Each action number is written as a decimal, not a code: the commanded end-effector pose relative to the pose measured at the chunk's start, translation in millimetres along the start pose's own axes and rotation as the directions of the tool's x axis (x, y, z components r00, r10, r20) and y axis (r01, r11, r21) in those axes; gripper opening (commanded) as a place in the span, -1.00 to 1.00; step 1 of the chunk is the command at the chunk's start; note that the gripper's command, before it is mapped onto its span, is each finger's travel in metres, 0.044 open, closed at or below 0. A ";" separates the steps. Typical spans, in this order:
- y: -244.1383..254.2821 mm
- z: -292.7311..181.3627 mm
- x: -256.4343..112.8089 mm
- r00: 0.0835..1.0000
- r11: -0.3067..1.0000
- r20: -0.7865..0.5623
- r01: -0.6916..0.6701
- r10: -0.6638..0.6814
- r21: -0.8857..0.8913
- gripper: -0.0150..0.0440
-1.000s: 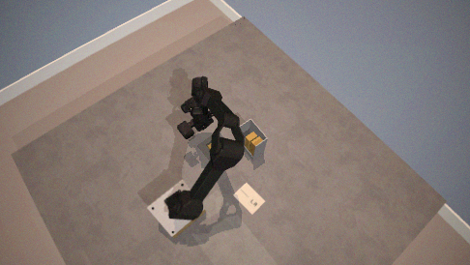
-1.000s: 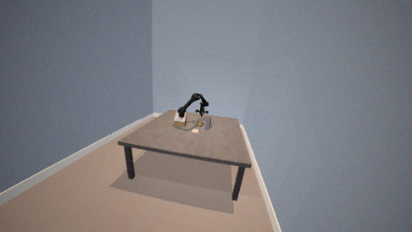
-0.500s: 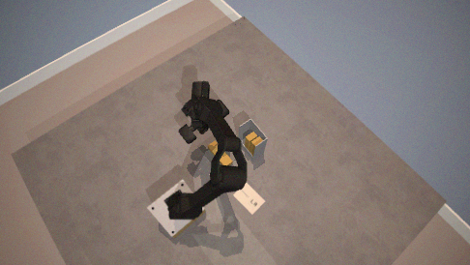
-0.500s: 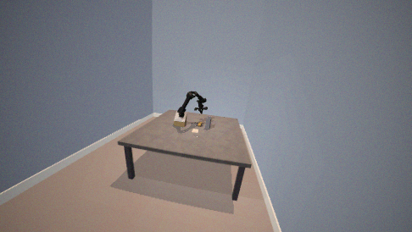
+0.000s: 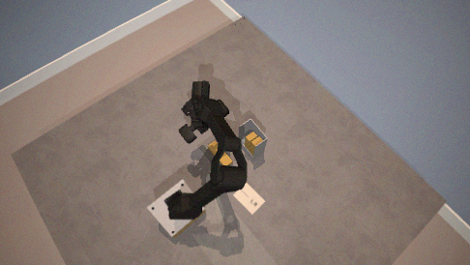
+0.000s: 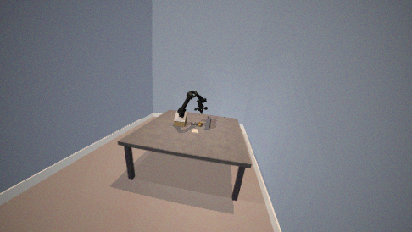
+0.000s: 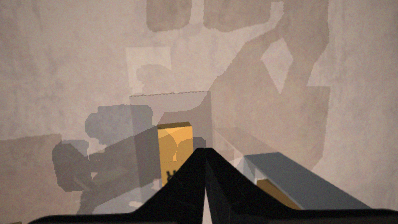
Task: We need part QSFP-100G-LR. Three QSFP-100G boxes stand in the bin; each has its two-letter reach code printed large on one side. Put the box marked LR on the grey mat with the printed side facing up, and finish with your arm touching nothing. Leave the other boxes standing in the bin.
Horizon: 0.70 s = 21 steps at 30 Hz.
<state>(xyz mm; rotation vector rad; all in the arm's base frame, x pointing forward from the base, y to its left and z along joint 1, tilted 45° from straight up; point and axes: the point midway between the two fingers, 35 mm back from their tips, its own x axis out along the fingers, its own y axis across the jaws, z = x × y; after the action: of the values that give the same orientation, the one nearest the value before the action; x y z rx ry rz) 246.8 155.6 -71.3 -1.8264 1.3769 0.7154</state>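
Note:
One orange box lies on the grey mat. In the wrist view its upper face carries dark print, partly hidden by a finger, so I cannot read the full code. The arm crosses over the box in the top view. Two orange boxes stand in the grey bin beside the mat; their codes do not show. My gripper is shut with nothing between its fingers. It points down above the table, apart from the box and the bin.
A pale card printed LR lies on the table, on the near side of the mat and bin. The arm's pale base plate is at the lower left in the top view. The bin walls stand up close beside the mat.

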 end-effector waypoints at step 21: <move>-15.2 10.4 -85.3 1.000 1.000 0.001 -0.001 0.001 -0.001 1.00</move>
<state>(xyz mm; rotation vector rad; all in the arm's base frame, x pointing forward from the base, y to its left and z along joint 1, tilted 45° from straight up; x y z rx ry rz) 240.7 206.2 -17.4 -1.8352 1.3770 0.7178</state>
